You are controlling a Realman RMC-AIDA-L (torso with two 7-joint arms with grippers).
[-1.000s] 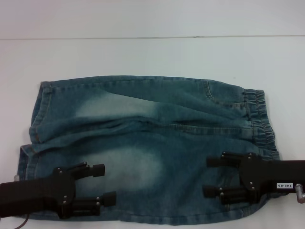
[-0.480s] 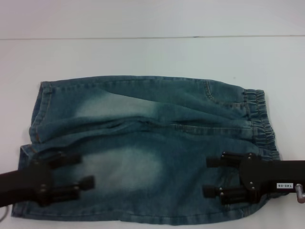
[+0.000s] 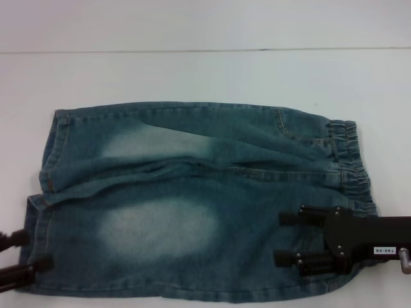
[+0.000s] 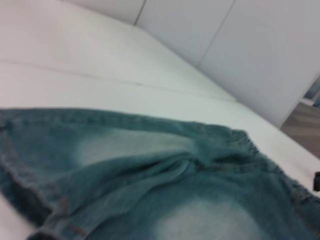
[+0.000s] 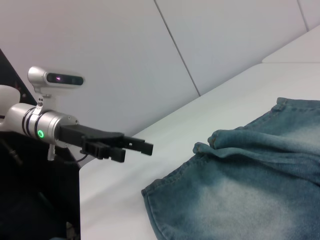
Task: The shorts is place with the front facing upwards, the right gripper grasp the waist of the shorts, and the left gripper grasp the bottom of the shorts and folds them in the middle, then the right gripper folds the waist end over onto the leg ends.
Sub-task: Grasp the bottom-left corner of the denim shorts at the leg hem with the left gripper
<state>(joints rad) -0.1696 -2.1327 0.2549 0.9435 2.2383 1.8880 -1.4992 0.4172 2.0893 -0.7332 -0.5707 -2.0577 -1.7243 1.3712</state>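
The blue denim shorts lie flat on the white table, front up. The gathered waist is at the right and the leg ends at the left. My right gripper hovers open over the near waist corner, its fingers pointing left across the denim. My left gripper is open at the picture's lower left edge, only its fingertips showing beside the near leg hem. The right wrist view shows the left gripper in the air, apart from the near leg hem. The left wrist view shows the shorts and the waist.
The white table stretches beyond the shorts, with a seam line near the back. A white wall panel rises behind the table. The table's left edge drops off to a dark area.
My left gripper has pulled back to the left, from above the near leg to the hem edge. The right gripper and the shorts have not moved.
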